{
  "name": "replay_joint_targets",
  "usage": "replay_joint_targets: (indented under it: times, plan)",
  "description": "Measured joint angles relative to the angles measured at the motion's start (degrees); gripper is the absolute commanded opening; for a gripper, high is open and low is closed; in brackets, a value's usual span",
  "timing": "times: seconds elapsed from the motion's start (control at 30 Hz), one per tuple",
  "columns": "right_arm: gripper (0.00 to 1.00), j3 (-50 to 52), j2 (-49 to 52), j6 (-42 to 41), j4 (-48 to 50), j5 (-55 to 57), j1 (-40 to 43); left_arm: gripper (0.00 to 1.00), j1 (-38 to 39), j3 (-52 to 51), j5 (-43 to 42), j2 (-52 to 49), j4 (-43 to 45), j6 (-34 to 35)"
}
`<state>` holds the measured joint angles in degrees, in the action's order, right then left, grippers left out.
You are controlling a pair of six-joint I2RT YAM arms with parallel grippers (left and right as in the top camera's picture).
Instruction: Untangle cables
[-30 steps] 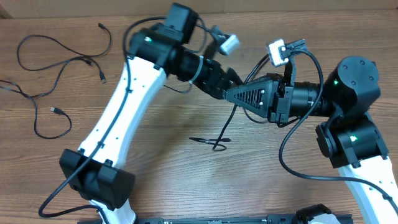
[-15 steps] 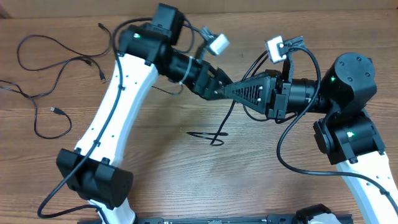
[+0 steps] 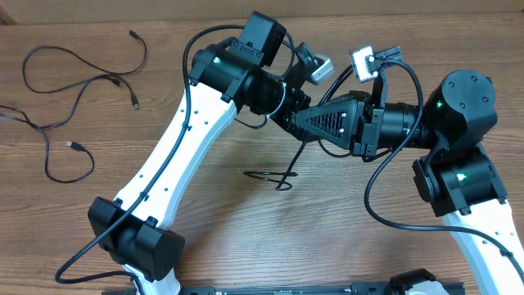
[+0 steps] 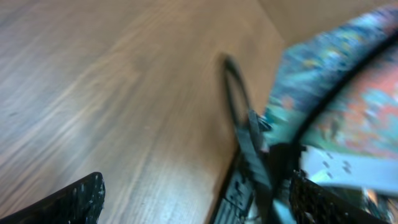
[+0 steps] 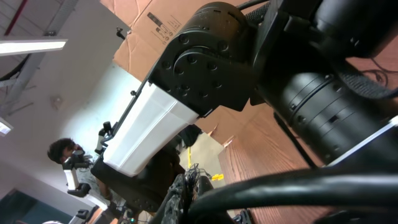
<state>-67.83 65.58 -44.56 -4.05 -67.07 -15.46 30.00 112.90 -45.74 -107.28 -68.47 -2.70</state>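
Now left arm (image 3: 205,139) farther right.

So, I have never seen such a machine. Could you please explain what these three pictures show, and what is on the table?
Two white-and-black robot arms work at a wooden table. The overhead picture looks down from above; the other two come from cameras on each wrist, and both are blurred or blocked. The left gripper and the right gripper meet above the table's middle, and a thin black cable hangs from them into a small loop. Whether either is actually gripping is unclear. More loose cables lie at the table's far left.
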Motion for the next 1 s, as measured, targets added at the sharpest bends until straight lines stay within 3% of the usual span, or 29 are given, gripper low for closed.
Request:
replay_joint_targets:
  times: [0.37,0.8,1.0]
  plan:
    - [0.04,0.0,0.02,-0.46,0.2,0.02,0.0,0.93,0.46,0.0,13.92,0.0,3.76,12.52]
    - [0.04,0.0,0.07,-1.33,0.2,0.0,0.0,0.91,1.16,0.0,48.28,-1.68,-2.29,33.05]
    - [0.04,0.0,0.07,-1.75,0.17,0.0,0.0,0.88,0.35,-0.04,59.04,-1.81,-6.16,40.26]
